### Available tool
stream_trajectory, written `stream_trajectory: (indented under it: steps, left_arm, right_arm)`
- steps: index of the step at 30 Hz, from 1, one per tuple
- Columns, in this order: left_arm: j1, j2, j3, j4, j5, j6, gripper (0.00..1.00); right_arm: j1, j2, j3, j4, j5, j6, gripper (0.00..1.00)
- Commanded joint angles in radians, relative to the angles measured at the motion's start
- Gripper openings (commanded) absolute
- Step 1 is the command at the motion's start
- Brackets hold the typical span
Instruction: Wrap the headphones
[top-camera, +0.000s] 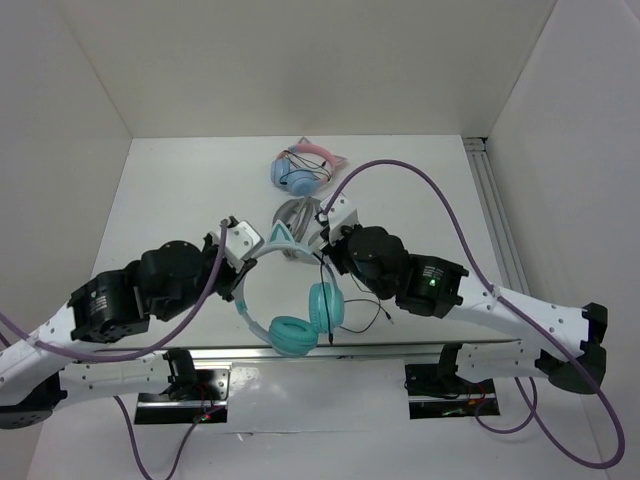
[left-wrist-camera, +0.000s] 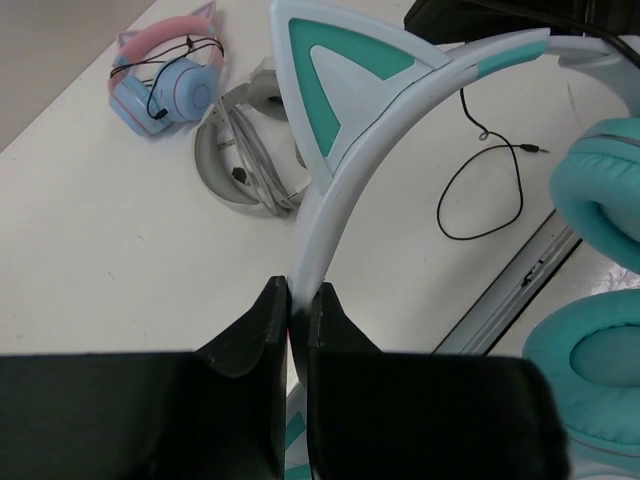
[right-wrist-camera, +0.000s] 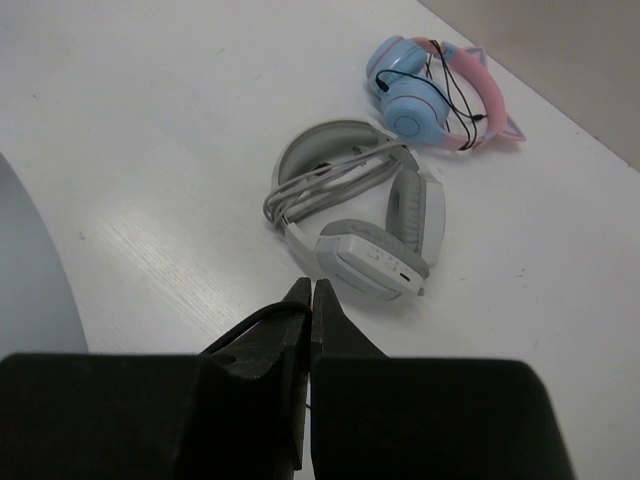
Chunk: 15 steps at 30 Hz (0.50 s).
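Nearest, teal over-ear headphones (top-camera: 293, 335), with soft padded cups, are held up above the near edge of the white table (top-camera: 180, 190), between the arms.

Pale blue headband (left-wrist-camera: 330, 190), smooth hard plastic with stiff pointed cat ears: the left gripper (left-wrist-camera: 297, 295) is clamping it, fingers tight on the band.

Thin black cable (left-wrist-camera: 439, 210), limp and springy: the right gripper (right-wrist-camera: 308, 290) is pinching closed, seemingly on a strand.

Handling: I would be anchoring the band and winding under light tension, since slack is probably going to snag.

Beyond, grey-white matte headphones (right-wrist-camera: 380, 250) are lying with their cord bundled.

Farthest, blue-and-pink cat-ear headphones (right-wrist-camera: 420, 100) are sitting wrapped.
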Motion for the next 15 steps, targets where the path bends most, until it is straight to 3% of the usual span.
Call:
stream_trajectory:
  steps: [1, 5, 10, 15]
  left_arm:
    - [-0.020, -0.016, 0.066, 0.085, 0.156, -0.035, 0.00]
    - [-0.020, 0.002, 0.080, 0.052, 0.144, -0.058, 0.00]
    - [-0.020, -0.039, 0.060, 0.136, 0.196, -0.099, 0.00]
    - [-0.020, -0.079, 0.039, 0.252, 0.176, -0.242, 0.00]
  right_arm:
    - [-0.049, -0.019, -0.020, 0.098, 0.025, 0.021, 0.00]
    - [-0.049, -0.019, -0.021, 0.118, -0.020, 0.021, 0.00]
    - [-0.049, -0.008, -0.046, 0.182, -0.115, 0.031, 0.00]
    - [-0.060, -0.096, -0.168, 0.363, -0.526, -0.045, 0.00]
